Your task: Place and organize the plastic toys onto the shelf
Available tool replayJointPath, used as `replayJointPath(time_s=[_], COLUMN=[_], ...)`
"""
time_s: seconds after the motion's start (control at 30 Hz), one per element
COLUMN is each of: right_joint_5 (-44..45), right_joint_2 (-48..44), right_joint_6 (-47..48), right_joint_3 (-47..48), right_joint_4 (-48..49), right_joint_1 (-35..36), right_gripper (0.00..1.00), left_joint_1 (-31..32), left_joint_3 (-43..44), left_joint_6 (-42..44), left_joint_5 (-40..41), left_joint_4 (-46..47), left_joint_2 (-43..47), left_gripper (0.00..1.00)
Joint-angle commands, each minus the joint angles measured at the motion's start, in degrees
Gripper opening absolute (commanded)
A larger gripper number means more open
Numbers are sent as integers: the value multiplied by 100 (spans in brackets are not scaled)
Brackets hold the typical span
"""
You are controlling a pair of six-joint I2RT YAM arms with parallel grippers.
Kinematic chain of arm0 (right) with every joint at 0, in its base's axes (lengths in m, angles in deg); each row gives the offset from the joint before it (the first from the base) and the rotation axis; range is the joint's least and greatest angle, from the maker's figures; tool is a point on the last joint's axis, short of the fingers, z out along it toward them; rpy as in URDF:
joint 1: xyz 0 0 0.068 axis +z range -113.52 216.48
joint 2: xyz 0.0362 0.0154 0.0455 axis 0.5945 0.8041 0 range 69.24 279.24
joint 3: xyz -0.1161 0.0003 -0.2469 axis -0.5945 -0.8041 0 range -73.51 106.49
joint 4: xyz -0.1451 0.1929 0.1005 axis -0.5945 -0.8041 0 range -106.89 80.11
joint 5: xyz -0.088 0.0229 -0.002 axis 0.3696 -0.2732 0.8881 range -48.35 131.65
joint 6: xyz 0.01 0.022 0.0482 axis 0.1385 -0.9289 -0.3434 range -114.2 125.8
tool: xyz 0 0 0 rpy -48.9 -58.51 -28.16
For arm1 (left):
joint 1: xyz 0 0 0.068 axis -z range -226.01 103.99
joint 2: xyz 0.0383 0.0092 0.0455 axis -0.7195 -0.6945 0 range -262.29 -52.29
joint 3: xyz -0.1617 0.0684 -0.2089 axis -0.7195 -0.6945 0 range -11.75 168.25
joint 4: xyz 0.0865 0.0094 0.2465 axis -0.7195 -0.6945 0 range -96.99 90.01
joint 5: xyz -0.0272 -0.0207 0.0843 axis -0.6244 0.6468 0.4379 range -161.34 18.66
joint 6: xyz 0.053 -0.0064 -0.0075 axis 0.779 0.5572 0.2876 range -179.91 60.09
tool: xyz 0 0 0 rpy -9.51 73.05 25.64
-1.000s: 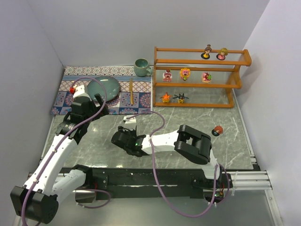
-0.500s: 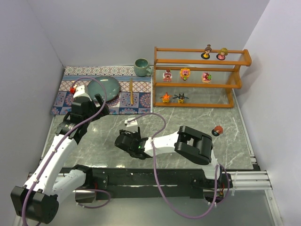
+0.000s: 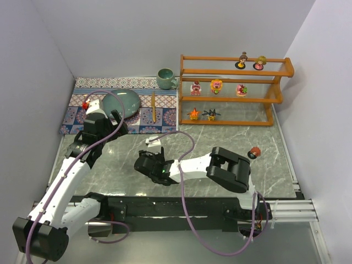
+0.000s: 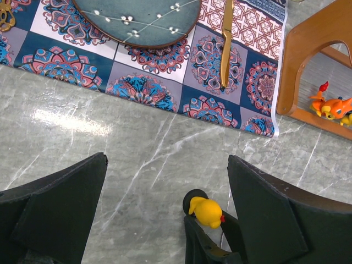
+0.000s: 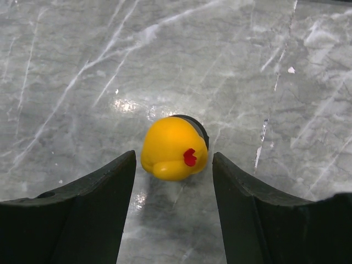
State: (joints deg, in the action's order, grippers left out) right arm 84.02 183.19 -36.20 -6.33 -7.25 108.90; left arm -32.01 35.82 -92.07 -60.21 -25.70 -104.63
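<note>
Yellow and round-headed, a small figure [image 5: 175, 148] on a dark base rests on the grey marble table [image 5: 82, 55], directly between the fingers of your right gripper [image 5: 173, 165]. The jaws are parted and straddle it. A thin sliver of table shows on each side, so they grasp nothing. The right arm lies low across the middle of the table.

Your left gripper [image 4: 165, 187] is spread wide and empty. It hovers over the marble at the near edge of the patterned mat [image 4: 148, 88]. Its camera catches the yellow figure low in the view, with the right fingers' tips just below it.

The shelf [image 3: 278, 99] stands at the far right, its left end beside the mat, and carries seven toys:
- **Top tier:** a dark-haired figure [image 3: 242, 59] and a yellow-haired figure [image 3: 260, 61], side by side at the right.
- **Middle tier:** a pink bear [image 3: 195, 88], an orange-yellow figurine [image 3: 216, 85] and a pink-red figurine [image 3: 241, 89], spaced in a row.
- **Bottom tier:** an orange spiky creature [image 3: 193, 113] just beside a dark spiky creature [image 3: 210, 115].

A red-and-brown toy [image 3: 253, 152] sits on the table in front of the shelf's right end, well apart from both grippers.

On the mat lie a teal plate [image 3: 122, 103], a gold-coloured knife [image 3: 153, 107] and a teal mug [image 3: 164, 78].
</note>
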Motion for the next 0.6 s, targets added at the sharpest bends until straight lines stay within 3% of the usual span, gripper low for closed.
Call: replayJointPath(time_s=[0.0,0.37,0.5,0.57], right_joint_5=[35,-10,-36,-53], right_joint_2=[-268,-268,-356,-470], right_joint_6=[209,482,579,666], right_joint_3=[103,-29,-126,-231], right_joint_4=[307,528,615,659], right_joint_1=[-97,-132,-132,-132], right_gripper=[65,50,38,28], left_joint_1=[-38,-46,-38,-46], left_joint_3=[-29,-29,-29,-29], left_joint_6=[52,52,61,61], left_joint_5=[-112,-147,-156,-164], left_joint_4=[234,242,234,242], left_joint_2=[22,-5,-22,-22], left_gripper=[97,97,97,97])
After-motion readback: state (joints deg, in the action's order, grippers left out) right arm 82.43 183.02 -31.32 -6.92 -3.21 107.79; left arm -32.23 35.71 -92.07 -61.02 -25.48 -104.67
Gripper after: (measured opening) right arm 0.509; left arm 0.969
